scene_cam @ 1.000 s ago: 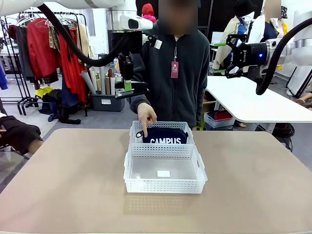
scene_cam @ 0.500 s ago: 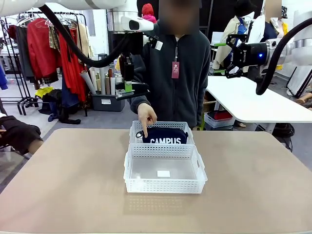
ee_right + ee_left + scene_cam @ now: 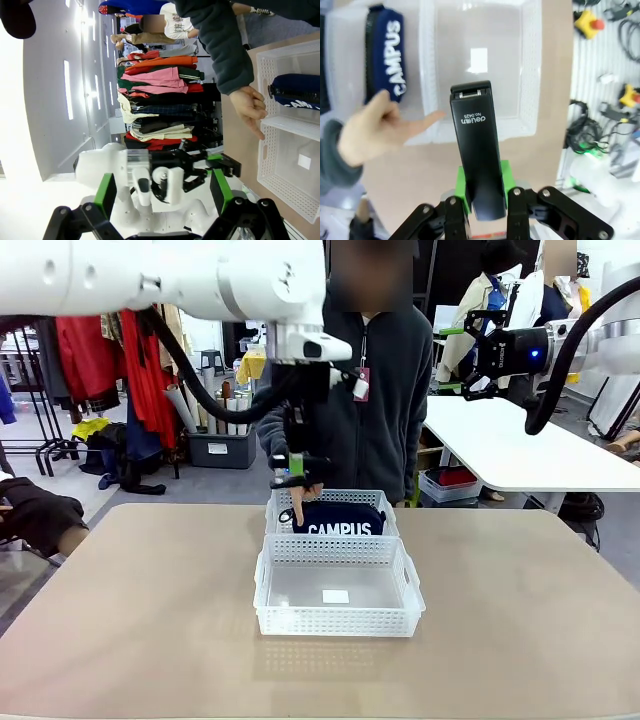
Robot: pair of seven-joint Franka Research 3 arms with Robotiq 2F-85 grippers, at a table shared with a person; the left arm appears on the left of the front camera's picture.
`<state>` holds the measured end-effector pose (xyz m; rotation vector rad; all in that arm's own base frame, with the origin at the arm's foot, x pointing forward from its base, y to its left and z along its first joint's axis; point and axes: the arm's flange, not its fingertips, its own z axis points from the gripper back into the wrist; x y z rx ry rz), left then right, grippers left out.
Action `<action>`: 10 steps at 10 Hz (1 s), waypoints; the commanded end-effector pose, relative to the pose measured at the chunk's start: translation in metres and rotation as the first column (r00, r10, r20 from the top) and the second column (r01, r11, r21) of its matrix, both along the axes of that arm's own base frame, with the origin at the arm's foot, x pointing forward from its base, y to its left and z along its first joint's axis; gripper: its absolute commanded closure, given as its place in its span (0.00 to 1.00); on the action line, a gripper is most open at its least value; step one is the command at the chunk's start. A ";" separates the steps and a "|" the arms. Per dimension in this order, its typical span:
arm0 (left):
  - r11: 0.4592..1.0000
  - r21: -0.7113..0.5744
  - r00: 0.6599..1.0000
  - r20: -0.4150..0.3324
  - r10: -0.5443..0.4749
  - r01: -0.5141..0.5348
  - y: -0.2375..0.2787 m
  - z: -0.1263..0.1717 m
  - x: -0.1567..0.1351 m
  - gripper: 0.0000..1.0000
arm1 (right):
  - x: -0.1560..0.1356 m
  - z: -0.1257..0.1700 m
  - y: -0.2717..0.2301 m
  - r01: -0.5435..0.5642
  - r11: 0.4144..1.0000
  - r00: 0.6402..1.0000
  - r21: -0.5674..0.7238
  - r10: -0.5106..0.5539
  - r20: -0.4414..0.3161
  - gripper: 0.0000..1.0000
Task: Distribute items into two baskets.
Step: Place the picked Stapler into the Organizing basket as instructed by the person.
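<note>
Navy CAMPUS pouch point(image 3: 338, 519) already in far basket point(image 3: 378, 500) — half done. Left gripper point(image 3: 481, 200) clamped on black stapler point(image 3: 476, 145), above baskets. Near basket point(image 3: 338, 625) awaits it. Person's hand point(image 3: 301, 491) points at far basket's rim. Right gripper point(image 3: 161, 192) spread apart, holding nothing, raised aside.

Left gripper point(image 3: 297, 472) holds the stapler point(image 3: 300, 478) above the near basket's edge.

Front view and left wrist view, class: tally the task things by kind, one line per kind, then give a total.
Baskets: 2 (near basket, far basket)
Pouches: 1 (navy CAMPUS pouch)
Staplers: 1 (black stapler)
Total: 4
</note>
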<state>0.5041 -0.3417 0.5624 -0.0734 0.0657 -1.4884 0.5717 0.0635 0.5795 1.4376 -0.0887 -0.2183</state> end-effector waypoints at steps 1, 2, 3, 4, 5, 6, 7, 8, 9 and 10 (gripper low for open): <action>0.999 0.039 0.998 0.049 -0.030 0.028 -0.011 -0.026 -0.008 1.00 | -0.001 0.004 0.001 0.008 1.000 1.000 0.001 -0.008 -0.006 0.00; 1.000 0.020 0.997 0.078 -0.013 0.012 -0.022 -0.045 -0.010 1.00 | -0.001 0.004 0.001 0.008 1.000 1.000 0.001 -0.008 -0.006 0.00; 1.000 0.017 0.997 0.076 -0.001 0.000 -0.031 -0.062 -0.014 1.00 | -0.001 0.004 0.001 0.008 1.000 1.000 0.001 -0.008 -0.006 0.00; 0.999 0.040 0.994 0.111 0.020 -0.025 -0.041 -0.076 -0.018 1.00 | -0.001 0.004 0.001 0.008 1.000 1.000 0.001 -0.008 -0.006 0.00; 0.998 0.052 0.992 0.119 0.028 -0.035 -0.057 -0.088 -0.025 1.00 | -0.001 0.004 0.001 0.008 1.000 1.000 0.001 -0.008 -0.006 0.00; 0.998 0.065 0.993 0.120 0.005 -0.013 -0.064 -0.098 -0.032 1.00 | -0.001 0.004 0.001 0.008 1.000 1.000 0.001 -0.008 -0.006 0.00; 0.997 0.079 0.993 0.112 -0.021 0.012 -0.069 -0.106 -0.040 1.00 | -0.001 0.004 0.001 0.008 1.000 1.000 0.001 -0.008 -0.006 0.00; 0.997 0.082 0.991 0.128 -0.023 0.013 -0.073 -0.114 -0.044 1.00 | -0.001 0.004 0.001 0.008 1.000 1.000 0.001 -0.008 -0.006 0.00; 0.994 0.113 0.994 0.108 -0.021 0.009 -0.074 -0.115 -0.047 1.00 | -0.001 0.004 0.001 0.008 1.000 1.000 0.001 -0.008 -0.006 0.00; 0.997 0.069 0.996 0.090 -0.026 0.020 -0.079 -0.111 -0.039 1.00 | -0.001 0.004 0.001 0.008 1.000 1.000 0.001 -0.008 -0.006 0.00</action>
